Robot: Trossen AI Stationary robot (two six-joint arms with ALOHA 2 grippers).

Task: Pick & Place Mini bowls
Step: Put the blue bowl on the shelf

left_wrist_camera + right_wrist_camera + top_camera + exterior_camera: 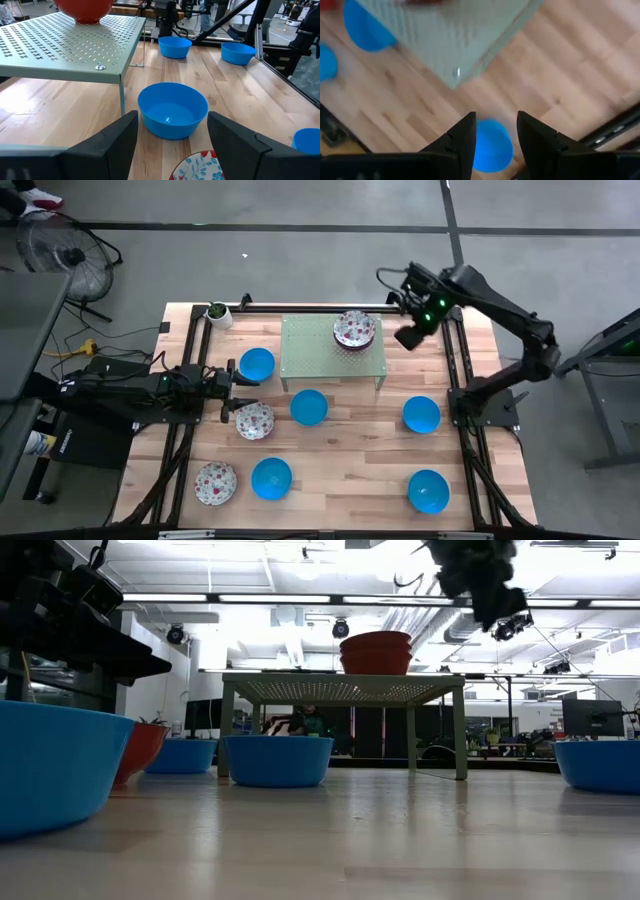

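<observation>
- Not done yet, I judge: floral bowls (354, 330) stacked on the rack (310, 358), beside the right jaws (410, 335), which hang apart and empty
- Left: five blue bowls (309, 407) and two floral ones on the worktop (350, 480); left jaws (228, 393) apart, a floral bowl (254, 420) just ahead

arms: black, jointed | right arm (500, 305): green LEDs, blk cables | hands: dark angular fingers (115, 142)

Left gripper (232, 392) low at table's left side, fingers spread wide. Right gripper (409, 330) raised, fingers parted, empty.
</observation>
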